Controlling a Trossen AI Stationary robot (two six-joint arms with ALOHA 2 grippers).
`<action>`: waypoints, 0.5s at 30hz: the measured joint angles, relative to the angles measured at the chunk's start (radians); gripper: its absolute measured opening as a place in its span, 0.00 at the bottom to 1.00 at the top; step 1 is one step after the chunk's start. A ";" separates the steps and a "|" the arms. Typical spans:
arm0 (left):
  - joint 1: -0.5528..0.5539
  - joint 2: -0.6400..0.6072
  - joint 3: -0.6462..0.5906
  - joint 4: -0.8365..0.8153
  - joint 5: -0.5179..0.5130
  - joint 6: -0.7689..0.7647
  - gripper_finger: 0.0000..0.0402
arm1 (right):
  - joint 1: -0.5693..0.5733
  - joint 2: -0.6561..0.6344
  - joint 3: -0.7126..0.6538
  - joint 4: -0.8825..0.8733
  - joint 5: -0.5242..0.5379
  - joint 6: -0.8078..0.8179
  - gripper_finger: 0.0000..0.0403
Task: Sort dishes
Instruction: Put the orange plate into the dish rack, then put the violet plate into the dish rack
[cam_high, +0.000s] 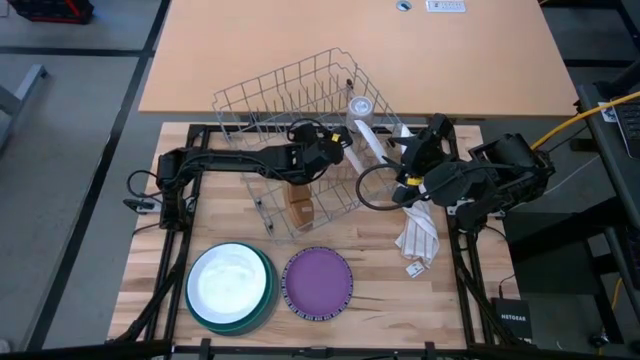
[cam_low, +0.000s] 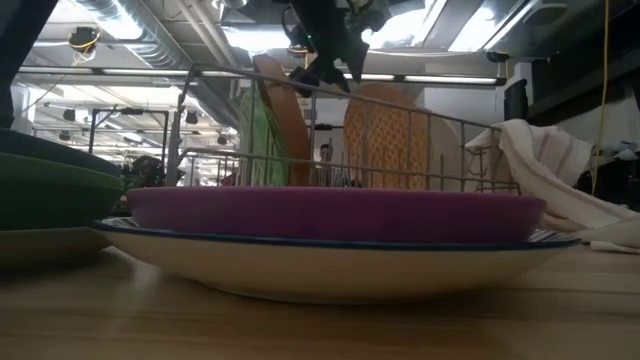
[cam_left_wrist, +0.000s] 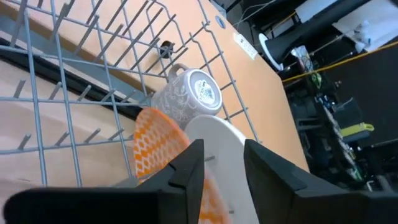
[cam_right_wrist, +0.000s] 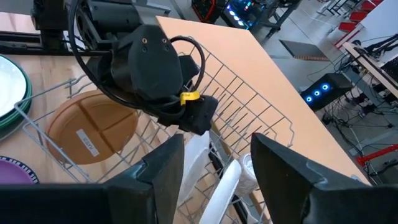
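Note:
A grey wire rack (cam_high: 290, 100) stands at the table's far middle. On edge in it are a brown plate (cam_high: 298, 205), an orange-patterned plate (cam_left_wrist: 158, 146) and a white plate (cam_left_wrist: 221, 140). A patterned mug (cam_left_wrist: 186, 93) lies by the rack's far wall. My left gripper (cam_left_wrist: 224, 180) reaches into the rack from the left, open, a finger on either side of the orange-patterned plate's upper rim. My right gripper (cam_right_wrist: 214, 165) hovers open above the rack's right end (cam_high: 405, 150), holding nothing. Near the front edge lie a white plate on green ones (cam_high: 230, 285) and a purple plate on a patterned one (cam_high: 318, 283). My left gripper has its fingers (cam_left_wrist: 186, 174) spread on either side of the orange-patterned plate's upper rim (cam_left_wrist: 217, 155), coming nearly level from the table's left. The plate stands on edge in the rack. Whether either finger touches the rim, I cannot tell.
A white striped cloth (cam_high: 420, 240) lies crumpled at the right, beside the rack and under the right arm. Both arms crowd the rack's right half.

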 joint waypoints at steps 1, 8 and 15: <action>-0.003 0.000 0.000 0.001 0.000 0.017 0.27 | 0.000 0.000 0.000 0.000 0.000 0.000 0.47; -0.026 0.000 0.000 0.013 0.002 0.165 0.26 | 0.000 0.000 0.000 0.000 0.000 0.001 0.47; -0.077 -0.042 -0.001 0.047 0.003 0.513 0.23 | 0.000 -0.002 0.000 0.000 -0.032 0.001 0.47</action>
